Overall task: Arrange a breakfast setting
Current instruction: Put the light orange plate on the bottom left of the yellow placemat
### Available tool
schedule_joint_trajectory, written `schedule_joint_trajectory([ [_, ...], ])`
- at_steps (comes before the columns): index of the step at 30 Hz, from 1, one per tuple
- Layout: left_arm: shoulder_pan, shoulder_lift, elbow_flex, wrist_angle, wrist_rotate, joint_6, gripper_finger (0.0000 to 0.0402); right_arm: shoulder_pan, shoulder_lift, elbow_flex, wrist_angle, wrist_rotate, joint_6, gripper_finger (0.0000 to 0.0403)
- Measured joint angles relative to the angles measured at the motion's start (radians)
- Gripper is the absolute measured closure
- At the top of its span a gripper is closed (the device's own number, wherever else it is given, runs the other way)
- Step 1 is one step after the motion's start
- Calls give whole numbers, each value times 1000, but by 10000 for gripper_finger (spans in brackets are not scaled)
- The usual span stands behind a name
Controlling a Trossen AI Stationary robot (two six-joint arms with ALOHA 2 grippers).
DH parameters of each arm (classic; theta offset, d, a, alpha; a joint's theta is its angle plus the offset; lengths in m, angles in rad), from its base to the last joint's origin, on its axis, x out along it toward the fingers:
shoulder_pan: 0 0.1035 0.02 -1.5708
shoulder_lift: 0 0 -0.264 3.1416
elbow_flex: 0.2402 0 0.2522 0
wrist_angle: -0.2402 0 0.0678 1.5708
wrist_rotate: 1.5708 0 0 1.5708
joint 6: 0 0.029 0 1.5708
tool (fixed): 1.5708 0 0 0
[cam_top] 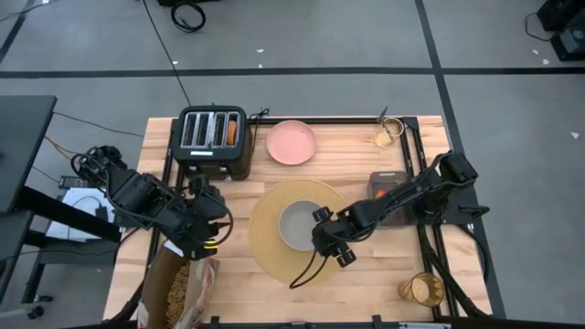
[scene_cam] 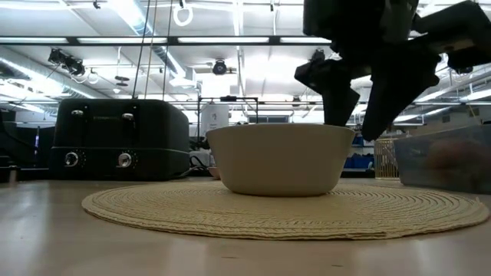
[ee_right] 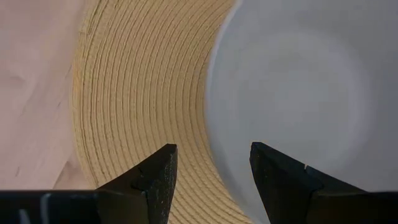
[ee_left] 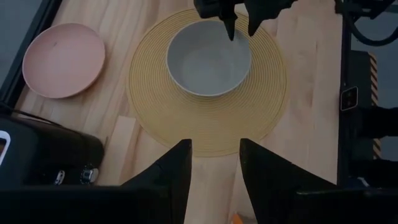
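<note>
High view first, reading from the left: the left gripper (cam_top: 216, 230) hangs over bare wood at the table's left side, beside an open paper bag (cam_top: 178, 288), its fingers parted with nothing between them. From its own wrist camera those fingers (ee_left: 177, 168) frame the near edge of the placemat (ee_left: 155, 118), so it faces the setting from a distance and looks to be waiting.

Behind it at the far edge stands the black toaster (cam_top: 213, 140), with the pink plate (cam_top: 292, 143) just to its right, still off the mat.

In the middle the round tan placemat holds the grey-green bowl (cam_top: 298, 225), sitting roughly centred. The right gripper (cam_top: 335, 245) is poised at the bowl's right rim, fingers apart and gripping nothing; its wrist view shows one finger (ee_right: 163, 174) over the woven mat and the other over the bowl's edge, so the rim lies between them.

Farther right, the amber tumbler (cam_top: 421, 290) stands at the near right corner, well apart from the mat. The right arm is clearly the nearer one to the tumbler, which I'd guess it reaches by swinging back toward its own side.
</note>
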Motion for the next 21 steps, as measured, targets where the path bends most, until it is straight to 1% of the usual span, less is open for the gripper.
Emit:
schedule_joint_trajectory([
  [4, 0, 0, 0, -1, -3, 0, 260, -2, -7, 0, 1, 36, -9, 194],
  [7, 2, 0, 0, 0, -3, -1, 260, -3, -12, 0, -2, 40, -26, 194],
  [10, 2, 0, 0, 0, -3, -28, 260, 4, -50, 6, -23, 40, -44, 194],
  [13, 13, 0, 0, 0, -4, -57, 260, 8, -112, 43, -70, 46, -47, 194],
  [15, 24, 0, 0, 0, -23, -75, 260, 7, -165, 63, -98, 57, -46, 194],
  [17, 46, 0, 0, 0, -46, -82, 260, 0, -221, 76, -103, 91, -45, 194],
  [21, 127, 4, 0, 11, -53, -80, 260, -26, -351, 88, -105, 184, -22, 194],
])
